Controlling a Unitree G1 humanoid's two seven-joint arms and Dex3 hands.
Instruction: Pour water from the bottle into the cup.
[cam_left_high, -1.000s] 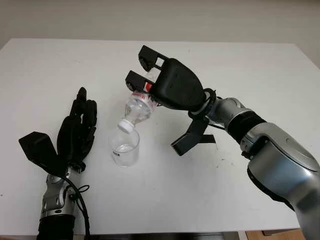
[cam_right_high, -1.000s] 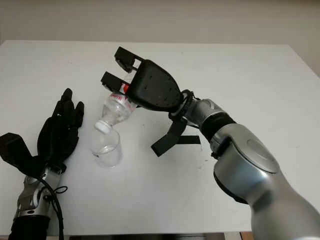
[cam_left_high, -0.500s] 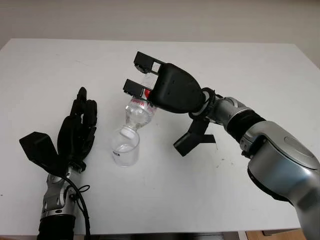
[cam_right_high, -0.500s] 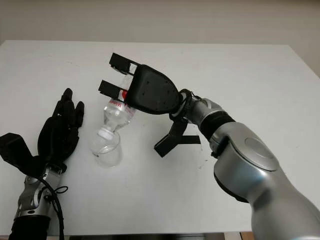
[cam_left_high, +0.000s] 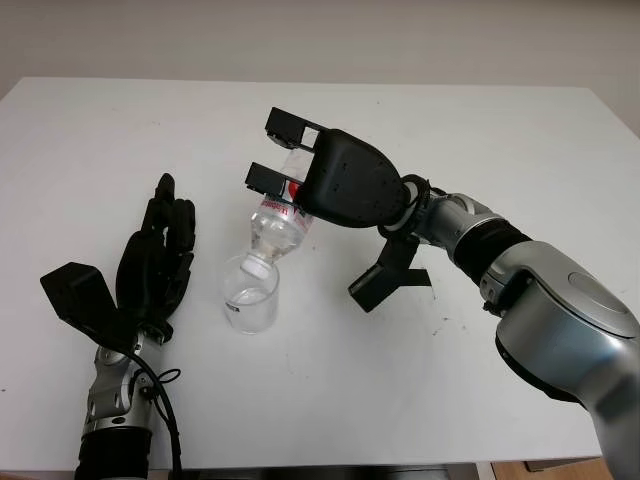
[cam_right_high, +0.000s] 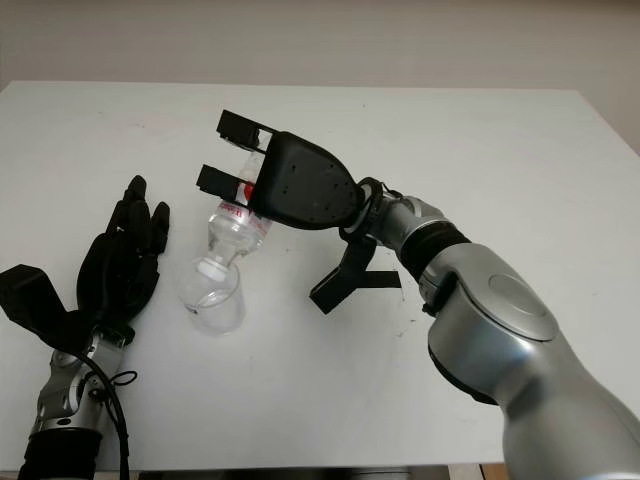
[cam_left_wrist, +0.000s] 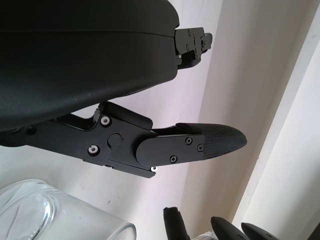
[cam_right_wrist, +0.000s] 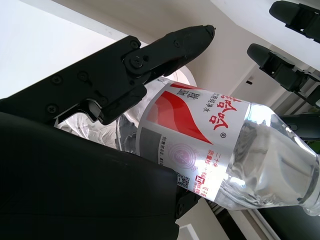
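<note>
My right hand (cam_left_high: 287, 160) is shut on a clear plastic bottle (cam_left_high: 281, 220) with a red and white label (cam_right_wrist: 200, 135), held above the middle of the white table (cam_left_high: 480, 130). The bottle tilts steeply, neck down. Its white mouth end (cam_left_high: 258, 269) sits just at the rim of a clear cup (cam_left_high: 250, 296) that stands upright below it. A little water shows at the cup's bottom. My left hand (cam_left_high: 157, 250) is open, a short way left of the cup, palm sideways over the table. The cup's rim (cam_left_wrist: 60, 212) shows close to that hand's fingers (cam_left_wrist: 205, 142).
The table's front edge (cam_left_high: 330, 466) runs under my left forearm. A small dark mark (cam_left_high: 417, 277) lies on the table under my right wrist. The surface stretches bare toward the far edge and the right side.
My right hand has tipped the bottle slightly steeper, bringing its mouth a little lower at the cup's rim. The left hand has stayed put.
</note>
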